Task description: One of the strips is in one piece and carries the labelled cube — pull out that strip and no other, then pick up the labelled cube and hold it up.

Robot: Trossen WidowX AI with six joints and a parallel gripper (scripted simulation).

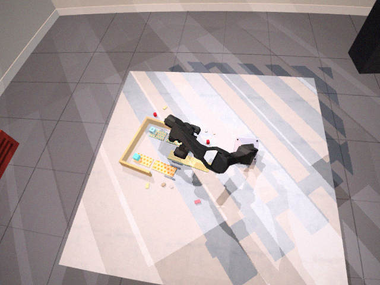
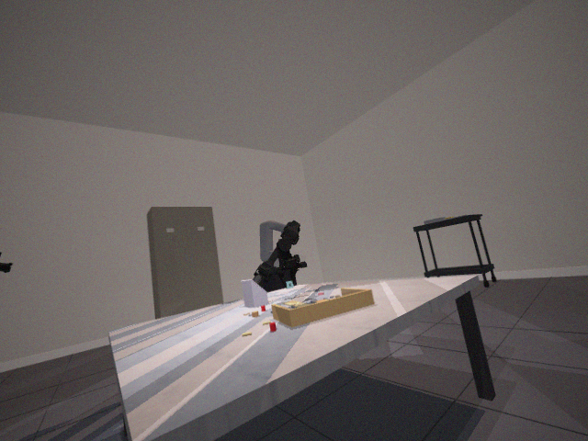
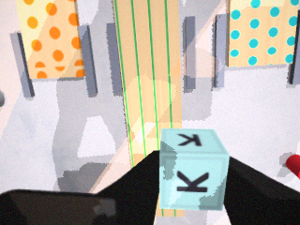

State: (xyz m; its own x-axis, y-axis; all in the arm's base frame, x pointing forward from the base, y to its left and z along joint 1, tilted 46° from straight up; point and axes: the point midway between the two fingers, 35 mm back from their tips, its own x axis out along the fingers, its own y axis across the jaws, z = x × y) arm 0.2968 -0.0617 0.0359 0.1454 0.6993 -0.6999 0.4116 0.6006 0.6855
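Worktop: pale top [image 1: 147, 227] [image 2: 332, 351], crossed by slanting bands of light and shadow.
Tray wall: tan, low, three-sided [image 1: 133, 139] [image 2: 327, 309], standing on the worktop.
Green-lined strip: long [image 1: 196, 162] [image 3: 149, 70], between grey rails.
Orange-dotted strip: in two pieces [image 1: 164, 168] [image 3: 54, 33], with a gap between them.
Teal-dotted strip: yellowish [image 1: 158, 135] [image 3: 263, 35], a rail on either side.
Red pieces: one near the wall's corner [image 1: 155, 114] [image 2: 272, 326], another nearer the arm's base [image 1: 208, 142] [image 2: 263, 308].
Pink block: well apart from the wall [image 1: 197, 201].
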